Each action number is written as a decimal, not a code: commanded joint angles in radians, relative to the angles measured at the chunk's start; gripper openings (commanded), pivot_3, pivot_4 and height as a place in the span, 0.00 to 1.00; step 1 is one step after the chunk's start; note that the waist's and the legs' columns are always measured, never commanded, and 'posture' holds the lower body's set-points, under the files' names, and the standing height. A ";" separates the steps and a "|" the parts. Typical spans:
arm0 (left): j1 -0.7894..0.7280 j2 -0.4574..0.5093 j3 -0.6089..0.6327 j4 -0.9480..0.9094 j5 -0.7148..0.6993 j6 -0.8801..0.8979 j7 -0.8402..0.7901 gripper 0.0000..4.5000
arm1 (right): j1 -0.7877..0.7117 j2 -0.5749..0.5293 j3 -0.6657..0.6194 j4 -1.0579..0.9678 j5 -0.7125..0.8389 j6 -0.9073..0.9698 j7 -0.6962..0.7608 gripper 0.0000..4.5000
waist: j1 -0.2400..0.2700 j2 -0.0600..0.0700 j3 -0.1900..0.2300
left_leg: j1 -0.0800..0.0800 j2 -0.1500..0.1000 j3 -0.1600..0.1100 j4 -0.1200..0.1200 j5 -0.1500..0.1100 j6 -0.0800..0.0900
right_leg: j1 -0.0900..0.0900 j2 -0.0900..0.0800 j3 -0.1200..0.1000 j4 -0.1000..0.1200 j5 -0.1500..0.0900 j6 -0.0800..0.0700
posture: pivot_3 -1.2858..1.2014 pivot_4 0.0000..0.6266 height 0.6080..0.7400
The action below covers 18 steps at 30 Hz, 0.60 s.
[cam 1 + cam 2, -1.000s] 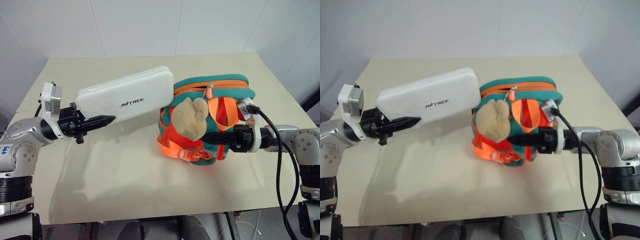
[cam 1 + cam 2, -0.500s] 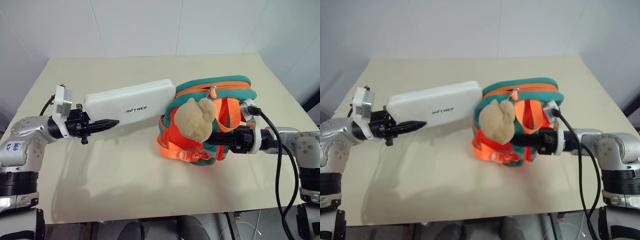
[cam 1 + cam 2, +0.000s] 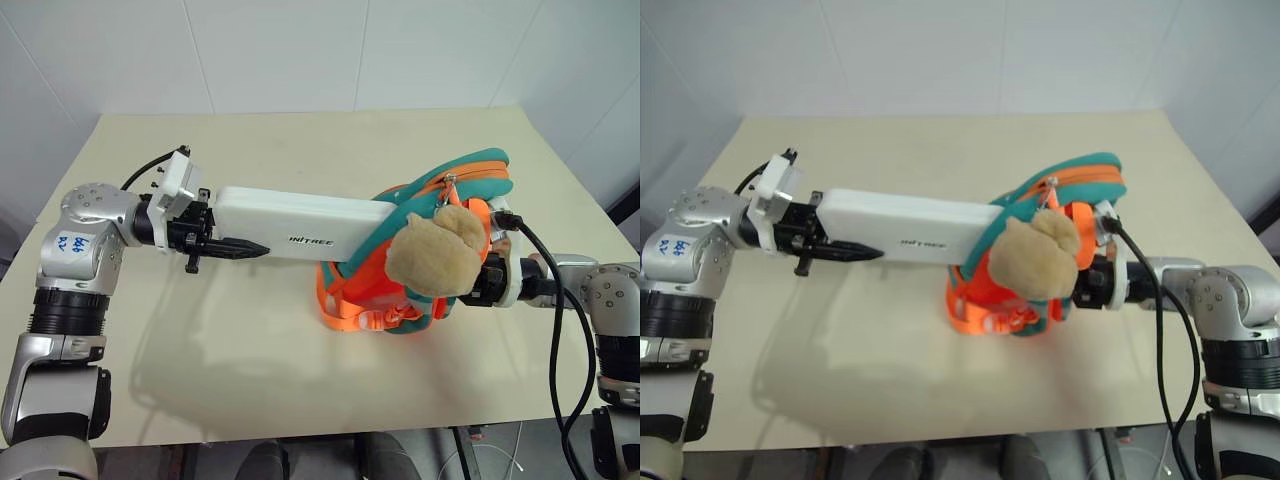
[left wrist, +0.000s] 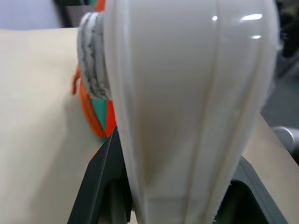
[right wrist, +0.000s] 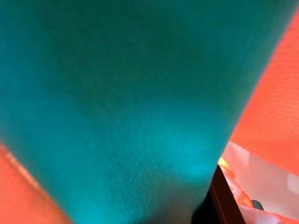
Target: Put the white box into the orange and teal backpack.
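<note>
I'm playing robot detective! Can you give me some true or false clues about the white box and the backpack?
1. The left gripper holds the white box. True.
2. The white box lies flat on the table. False: it is held in the air, one end at the orange and teal backpack.
3. The right gripper is at the backpack. True.
4. The plush toy on the backpack is blue. False: it is tan.

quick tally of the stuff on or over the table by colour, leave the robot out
white: 1, the white box
orange and teal: 1, the orange and teal backpack
tan: 1, the plush toy hanging on the backpack
total: 3
</note>
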 commanded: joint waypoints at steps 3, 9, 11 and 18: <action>-0.065 -0.022 -0.030 0.027 0.034 -0.085 -0.083 0.32 | 0.001 0.015 -0.008 -0.037 0.023 0.001 -0.012 0.12 | 0.001 0.000 0.000 | 0.000 0.000 0.000 0.000 0.000 0.000 | 0.000 0.000 0.000 0.000 0.000 0.000 | 0.52 0.24 1.00; -0.043 -0.015 -0.030 0.044 0.075 -0.174 -0.060 0.32 | 0.008 0.021 -0.013 -0.045 0.028 0.005 -0.021 0.12 | 0.001 0.000 0.000 | 0.000 0.000 0.000 0.001 0.000 0.000 | 0.000 0.000 0.000 0.000 0.000 0.000 | 0.52 0.24 1.00; -0.031 -0.004 -0.025 0.052 0.099 -0.200 -0.035 0.32 | 0.009 0.021 -0.014 -0.045 0.029 0.006 -0.022 0.12 | 0.000 0.000 0.000 | 0.000 0.000 0.000 0.001 0.000 0.000 | 0.000 0.000 0.000 0.000 0.000 0.000 | 0.52 0.24 1.00; -0.025 -0.007 -0.006 0.096 0.203 -0.283 0.128 0.32 | 0.002 0.026 -0.006 -0.039 0.028 0.005 -0.023 0.12 | 0.002 0.000 0.000 | 0.000 0.000 0.000 0.002 0.000 0.000 | 0.000 0.000 0.000 0.001 0.000 0.000 | 0.52 0.24 1.00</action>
